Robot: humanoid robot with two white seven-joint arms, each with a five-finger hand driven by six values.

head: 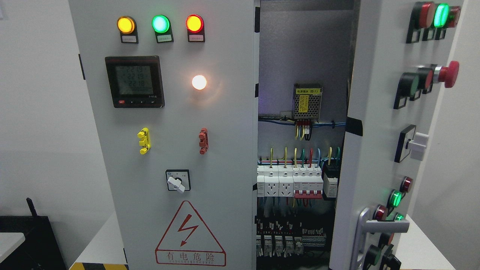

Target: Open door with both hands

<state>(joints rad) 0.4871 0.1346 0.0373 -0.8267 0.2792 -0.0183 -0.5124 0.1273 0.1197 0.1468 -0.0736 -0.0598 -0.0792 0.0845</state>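
- The electrical cabinet [225, 150] fills most of the head view, with its left door [168, 131] shut and facing the camera.
- The right door [378, 131] stands at three o'clock, swung open toward the camera so its face shows edge-on and tilted.
- Neither robot hand appears anywhere, so their state cannot be told.
- At eleven o'clock on the left door sit three lit lamps: amber [126, 24], green [161, 23] and red [194, 23].
- Below them a digital meter [134, 81] shows lit digits, and a round white lamp [199, 82] glows beside it at its three o'clock.
- A yellow clip [143, 140] and a red clip [203, 140] sit near the door's middle, with a rotary switch [177, 180] below.
- At six o'clock is a red warning triangle [190, 234] with a lightning bolt.
- Between the doors the open gap shows wiring, a power supply [307, 101] and a row of breakers [290, 182].
- The right door carries a red mushroom button [448, 74], and at five o'clock a silver handle [369, 228].
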